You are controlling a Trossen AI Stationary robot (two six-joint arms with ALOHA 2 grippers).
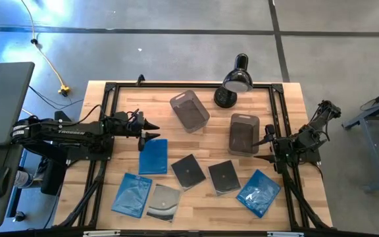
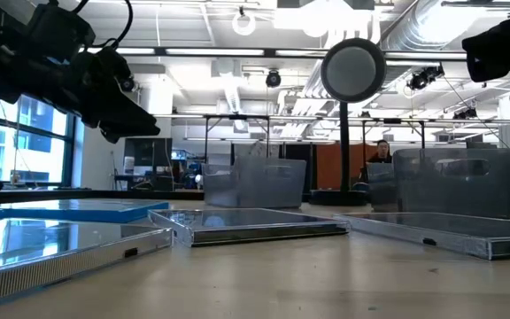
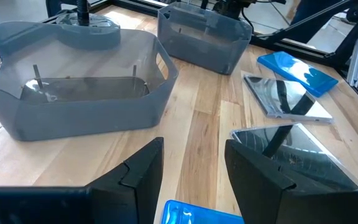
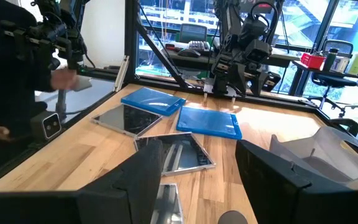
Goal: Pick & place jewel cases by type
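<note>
Blue, dark grey and clear plastic jewel cases lie flat on the wooden table (image 1: 288, 112), all on its near half. Left tool (image 1: 151, 130): fingers spread, nothing between them, poised above the table. Directly below and just ahead of its fingertips lies the first blue jewel case (image 1: 153, 156). Well behind and to one side of this tool, near the table's front edge, lie the second blue jewel case (image 1: 131, 195) and, just beside it, the clear-grey jewel case (image 1: 163, 201) with a silver disc. Between the two tools lie the two dark jewel cases (image 1: 189, 171) (image 1: 224, 176), close together but apart.

Right tool (image 1: 269, 149): fingers spread wide and empty, held at the table's right edge. The third blue jewel case (image 1: 258, 192) lies just beside it, toward the front edge. Just ahead of its fingertips stands one grey tub (image 1: 244, 133); the other grey tub (image 1: 189, 110) stands farther on, nearer the left tool's fingertips. Both tubs appear empty in the left wrist view. A black lamp (image 1: 234, 80) stands at the far edge, beyond both tubs.
</note>
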